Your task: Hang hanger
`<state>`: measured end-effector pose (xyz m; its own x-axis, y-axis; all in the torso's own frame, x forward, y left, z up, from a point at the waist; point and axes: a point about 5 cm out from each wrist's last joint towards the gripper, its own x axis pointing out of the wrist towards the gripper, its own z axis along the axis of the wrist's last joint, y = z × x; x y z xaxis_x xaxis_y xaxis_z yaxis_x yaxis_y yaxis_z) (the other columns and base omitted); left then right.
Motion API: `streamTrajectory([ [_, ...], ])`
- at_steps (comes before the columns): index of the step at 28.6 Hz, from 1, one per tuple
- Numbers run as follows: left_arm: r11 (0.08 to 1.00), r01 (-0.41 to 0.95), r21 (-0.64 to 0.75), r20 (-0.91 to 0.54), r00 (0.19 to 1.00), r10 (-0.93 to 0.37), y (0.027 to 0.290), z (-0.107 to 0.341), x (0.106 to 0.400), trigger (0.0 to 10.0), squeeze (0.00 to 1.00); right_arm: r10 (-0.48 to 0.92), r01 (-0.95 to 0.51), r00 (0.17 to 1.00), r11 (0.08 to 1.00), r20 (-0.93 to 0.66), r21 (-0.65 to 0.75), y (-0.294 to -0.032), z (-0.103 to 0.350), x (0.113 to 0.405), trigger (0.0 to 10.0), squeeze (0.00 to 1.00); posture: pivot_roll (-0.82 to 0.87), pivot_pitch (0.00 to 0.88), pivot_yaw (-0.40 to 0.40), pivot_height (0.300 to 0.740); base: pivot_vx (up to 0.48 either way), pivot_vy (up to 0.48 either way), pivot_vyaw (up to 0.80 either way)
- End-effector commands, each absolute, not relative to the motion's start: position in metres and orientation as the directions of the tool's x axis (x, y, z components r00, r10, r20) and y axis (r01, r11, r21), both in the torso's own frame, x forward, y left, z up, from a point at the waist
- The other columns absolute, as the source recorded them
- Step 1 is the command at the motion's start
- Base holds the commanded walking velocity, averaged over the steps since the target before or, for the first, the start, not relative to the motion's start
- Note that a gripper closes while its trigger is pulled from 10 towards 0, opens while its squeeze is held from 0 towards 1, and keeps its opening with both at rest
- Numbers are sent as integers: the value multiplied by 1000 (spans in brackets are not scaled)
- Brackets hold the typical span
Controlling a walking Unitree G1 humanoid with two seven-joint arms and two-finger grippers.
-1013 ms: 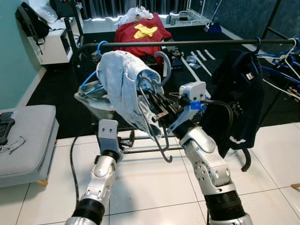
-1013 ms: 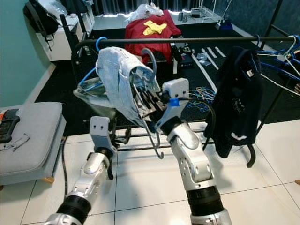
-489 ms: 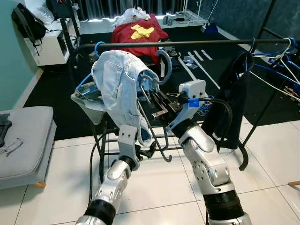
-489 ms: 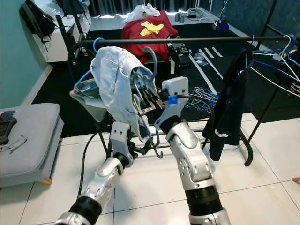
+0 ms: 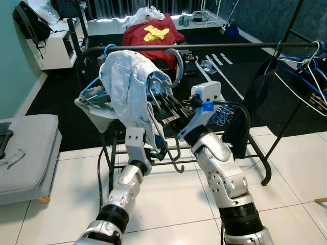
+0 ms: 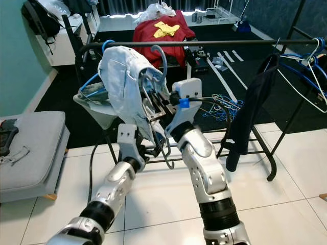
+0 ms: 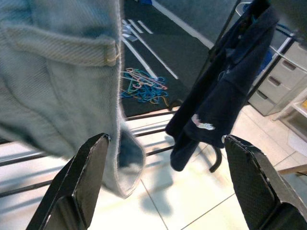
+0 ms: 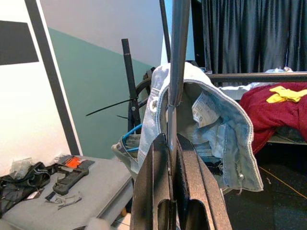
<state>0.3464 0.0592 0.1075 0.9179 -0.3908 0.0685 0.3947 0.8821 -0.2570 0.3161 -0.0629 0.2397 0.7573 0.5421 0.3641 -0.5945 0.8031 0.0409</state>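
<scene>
your left tool [image 5: 156,153] sits nearest, fingers [image 7: 79,187] spread apart at the hem of the pale denim jeans [image 5: 127,87]. just beyond, your right tool [image 5: 166,104] is clamped on the grey hanger [image 8: 175,57] carrying those jeans, held just below the dark rail [image 5: 214,46].

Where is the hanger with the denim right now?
In the left eye view the hanger sits left of centre, clamped in the right tool just below the rail, with the denim draped over it.
</scene>
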Motion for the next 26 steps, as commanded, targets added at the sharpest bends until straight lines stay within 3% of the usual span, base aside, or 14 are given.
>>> streamTrajectory([
  [1, 865, 402, -299, 71, 914, -400, 51, 109, 346, 10000, 0, 548, -606, 728, 796, 413, 12, -58, 254, 313, 10000, 0, -122, 99, 21, 740, 0, 0, 0],
  [10, 850, 423, -314, 101, 905, -414, 46, 117, 348, 10000, 0, 556, -607, 722, 795, 412, -9, -51, 255, 312, 10000, 0, -109, 120, 1, 740, 0, 0, 0],
  [12, 894, 383, -232, 78, 924, -375, 51, 114, 349, 10000, 0, 560, -614, 716, 789, 417, -4, -46, 258, 311, 10000, 0, -104, 134, -2, 740, 0, 0, 0],
  [16, 894, 383, -232, 78, 924, -375, 51, 114, 349, 10000, 0, 560, -614, 716, 789, 417, -4, -46, 258, 311, 10000, 0, -104, 134, -2, 740, 0, 0, 0],
  [19, 940, 300, -160, 77, 954, -291, 51, 116, 352, 10000, 0, 556, -628, 707, 778, 437, 27, -40, 267, 307, 10000, 0, -104, 186, 1, 740, 0, 0, 0],
  [26, 961, 243, -130, 86, 969, -233, 49, 121, 355, 10000, 0, 561, -645, 698, 762, 446, 50, -34, 272, 300, 10000, 0, -113, 222, 10, 740, 0, 0, 0],
])
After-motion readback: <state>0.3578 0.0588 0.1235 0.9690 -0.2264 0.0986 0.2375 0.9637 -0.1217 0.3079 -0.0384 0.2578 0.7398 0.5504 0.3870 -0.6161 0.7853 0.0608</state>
